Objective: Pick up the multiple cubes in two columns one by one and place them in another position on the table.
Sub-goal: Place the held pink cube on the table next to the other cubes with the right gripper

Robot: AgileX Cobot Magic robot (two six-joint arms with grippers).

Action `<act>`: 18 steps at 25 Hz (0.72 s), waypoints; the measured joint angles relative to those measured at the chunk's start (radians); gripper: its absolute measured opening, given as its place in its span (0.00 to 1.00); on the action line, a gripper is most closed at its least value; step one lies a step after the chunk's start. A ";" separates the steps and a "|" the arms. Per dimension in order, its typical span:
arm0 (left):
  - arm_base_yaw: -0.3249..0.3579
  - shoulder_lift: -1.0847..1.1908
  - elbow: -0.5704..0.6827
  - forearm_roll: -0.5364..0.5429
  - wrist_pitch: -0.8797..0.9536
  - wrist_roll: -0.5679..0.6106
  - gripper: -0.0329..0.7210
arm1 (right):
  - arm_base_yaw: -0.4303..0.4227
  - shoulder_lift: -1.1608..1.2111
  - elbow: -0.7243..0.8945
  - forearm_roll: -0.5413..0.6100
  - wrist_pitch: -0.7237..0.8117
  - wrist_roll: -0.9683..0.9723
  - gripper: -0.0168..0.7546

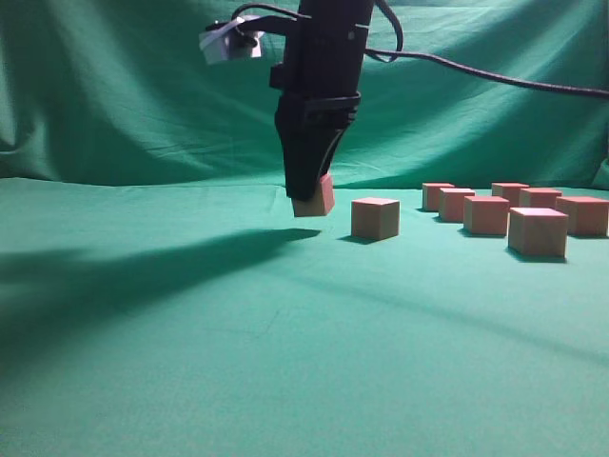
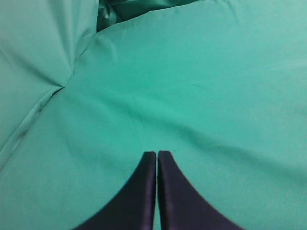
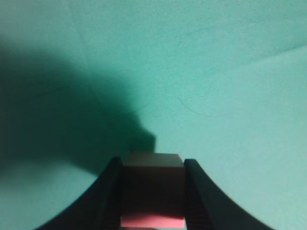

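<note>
My right gripper (image 1: 306, 195) hangs over the middle of the green table (image 1: 285, 362) and is shut on a pinkish-tan cube (image 1: 316, 197), held tilted just above the cloth. The wrist view shows that cube (image 3: 153, 189) between the right gripper's black fingers (image 3: 152, 167). One cube (image 1: 375, 218) stands alone on the cloth just right of it. Several more cubes (image 1: 487, 215) stand in two columns at the right. My left gripper (image 2: 157, 155) is shut and empty over bare cloth; it does not show in the exterior view.
The green backdrop (image 1: 114, 86) hangs behind the table. A black cable (image 1: 495, 78) runs from the right arm to the right. In the left wrist view the cloth (image 2: 62, 86) folds up at the left.
</note>
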 joint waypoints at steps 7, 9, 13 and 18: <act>0.000 0.000 0.000 0.000 0.000 0.000 0.04 | 0.000 0.031 -0.004 0.000 -0.016 -0.002 0.36; 0.000 0.000 0.000 0.000 0.000 0.000 0.04 | -0.004 0.032 -0.006 0.000 -0.016 -0.002 0.36; 0.000 0.000 0.000 0.000 0.000 0.000 0.04 | -0.014 0.032 -0.006 0.011 -0.016 -0.002 0.36; 0.000 0.000 0.000 0.000 0.000 0.000 0.04 | -0.021 0.036 -0.006 0.040 -0.016 -0.002 0.59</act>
